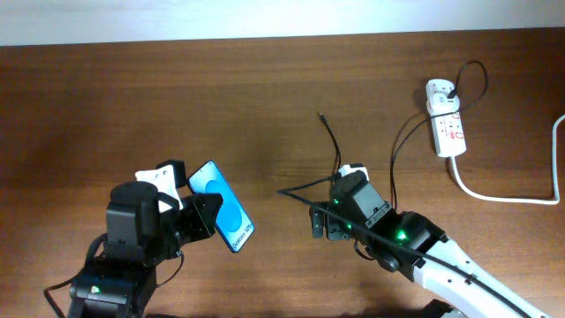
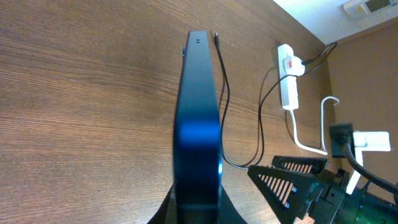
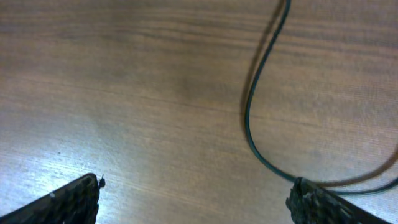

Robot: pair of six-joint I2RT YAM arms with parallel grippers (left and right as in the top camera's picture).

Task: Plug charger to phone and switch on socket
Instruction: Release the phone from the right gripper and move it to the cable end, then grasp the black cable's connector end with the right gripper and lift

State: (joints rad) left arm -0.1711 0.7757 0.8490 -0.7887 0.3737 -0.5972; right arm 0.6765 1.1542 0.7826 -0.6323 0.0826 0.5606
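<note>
My left gripper (image 1: 207, 215) clamped the slim, glossy blue-screened phone (image 1: 221, 205), lower left overhead. My right gripper (image 3: 198, 184) gaped wide, thin black charger cable (image 3: 249, 118) curving past one ribbed finger. White oblong socket (image 1: 446, 119) lay upper right.

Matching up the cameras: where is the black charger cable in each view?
Overhead: charger cable at centre, right of the phone.
Left wrist: cable just right of the phone's edge.
Right wrist: curving down the right half.
Shared landmark: the socket, overhead and left wrist only.

Lower end of the phone (image 2: 198, 143) below the left wrist view's edge — its small dark text (image 1: 240, 231) legible overhead
</note>
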